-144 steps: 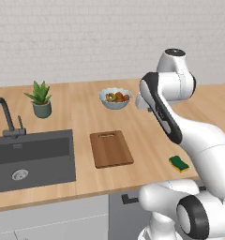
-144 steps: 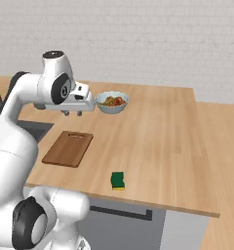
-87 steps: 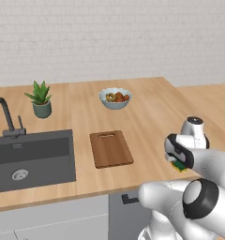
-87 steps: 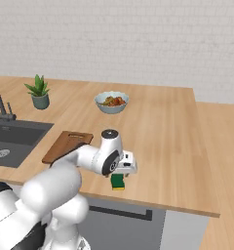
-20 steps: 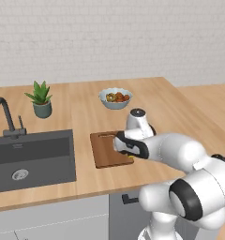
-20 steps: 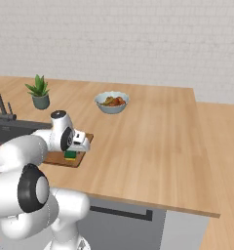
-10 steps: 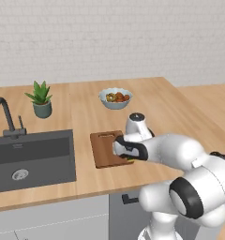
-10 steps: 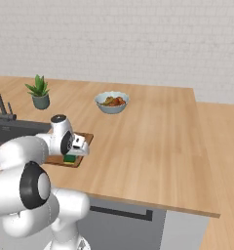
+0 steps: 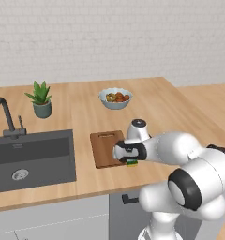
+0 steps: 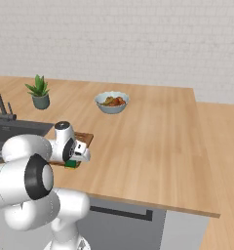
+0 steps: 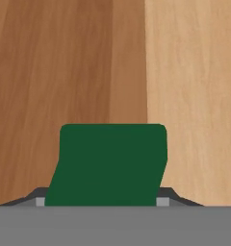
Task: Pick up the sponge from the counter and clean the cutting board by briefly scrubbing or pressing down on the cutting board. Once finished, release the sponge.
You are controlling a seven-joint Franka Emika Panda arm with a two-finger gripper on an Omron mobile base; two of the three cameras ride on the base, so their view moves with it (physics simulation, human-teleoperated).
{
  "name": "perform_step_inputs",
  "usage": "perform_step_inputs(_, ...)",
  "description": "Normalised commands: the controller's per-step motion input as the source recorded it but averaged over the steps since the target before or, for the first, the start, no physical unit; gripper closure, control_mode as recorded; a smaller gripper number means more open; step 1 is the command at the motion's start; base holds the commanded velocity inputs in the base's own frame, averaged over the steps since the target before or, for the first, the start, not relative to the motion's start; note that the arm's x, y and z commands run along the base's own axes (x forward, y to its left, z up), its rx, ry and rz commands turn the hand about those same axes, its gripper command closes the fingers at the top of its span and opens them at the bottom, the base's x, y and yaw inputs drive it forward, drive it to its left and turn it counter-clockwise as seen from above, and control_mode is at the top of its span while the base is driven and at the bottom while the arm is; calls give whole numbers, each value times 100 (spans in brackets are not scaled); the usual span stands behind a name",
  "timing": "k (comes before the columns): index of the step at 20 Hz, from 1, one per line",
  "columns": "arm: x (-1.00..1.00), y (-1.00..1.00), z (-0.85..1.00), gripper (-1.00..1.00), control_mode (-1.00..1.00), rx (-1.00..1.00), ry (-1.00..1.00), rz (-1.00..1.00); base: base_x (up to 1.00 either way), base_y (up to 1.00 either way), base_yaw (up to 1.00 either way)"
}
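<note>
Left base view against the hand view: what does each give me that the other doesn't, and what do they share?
Left base view alone: the sink, the faucet, the potted plant, the fruit bowl and the white arm reaching over the board.
Hand view alone: a close look at the sponge's dark green face held in the claw, lying across the line where board meets worktop.
Both: the sponge, the cutting board and the counter.

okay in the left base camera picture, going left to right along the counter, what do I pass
Faucet → sink → potted plant → cutting board → sponge, held in the pincer at the board's right edge. The fruit bowl sits farther back, overlapping the board's span.
</note>
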Motion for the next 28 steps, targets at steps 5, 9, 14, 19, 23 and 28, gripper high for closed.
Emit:
perform_step_inputs(5, 9, 0, -13, 100, -100, 0, 0, -2, 0, 0, 0)
perform_step_inputs(9, 22, 0, -2, 100, -100, 0, 0, -1, 0, 0, 0)
perform_step_inputs(14, 24, 0, 0, 100, -100, 0, 0, 0, 0, 0, 0)
perform_step_inputs(19, 25, 0, 0, 100, -100, 0, 0, 0, 0, 0, 0)
perform_step_inputs(23, 29, 0, 0, 100, -100, 0, 0, 0, 0, 0, 0)
perform_step_inputs(28, 49, 0, 0, 100, -100, 0, 0, 0, 0, 0, 0)
